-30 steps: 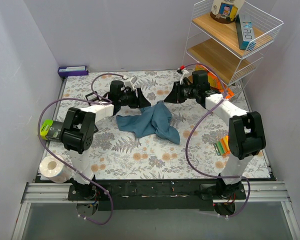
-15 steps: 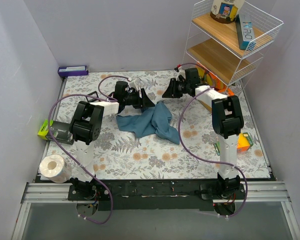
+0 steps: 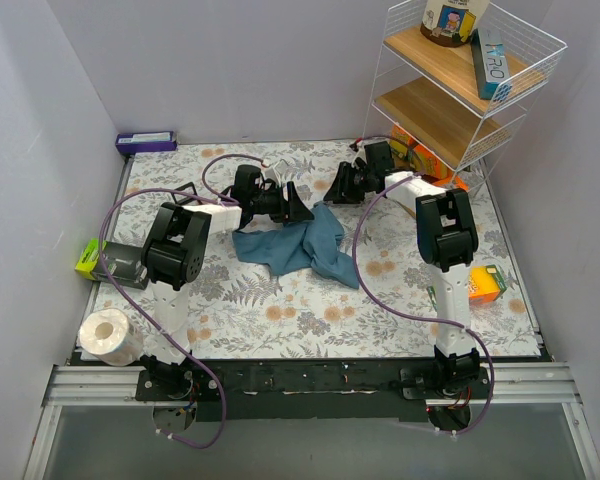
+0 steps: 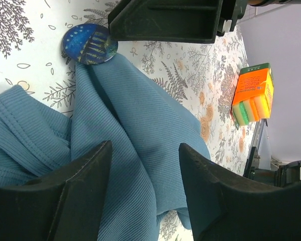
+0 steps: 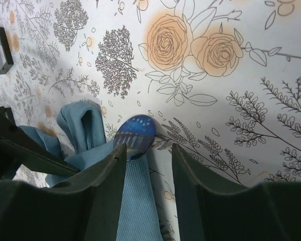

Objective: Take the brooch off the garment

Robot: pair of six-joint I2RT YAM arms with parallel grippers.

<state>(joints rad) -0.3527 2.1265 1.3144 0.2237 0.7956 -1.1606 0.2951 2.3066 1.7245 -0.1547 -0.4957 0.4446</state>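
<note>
Between white walls (image 3: 260,70), floral tablecloth (image 3: 280,312).

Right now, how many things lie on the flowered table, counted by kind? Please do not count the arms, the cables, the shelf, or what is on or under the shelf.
Shirt: 1
Brooch: 1
Paper roll: 1
Boxes: 3, namely purple box, green box, orange box
Black-framed things: 2
Total: 8
</note>
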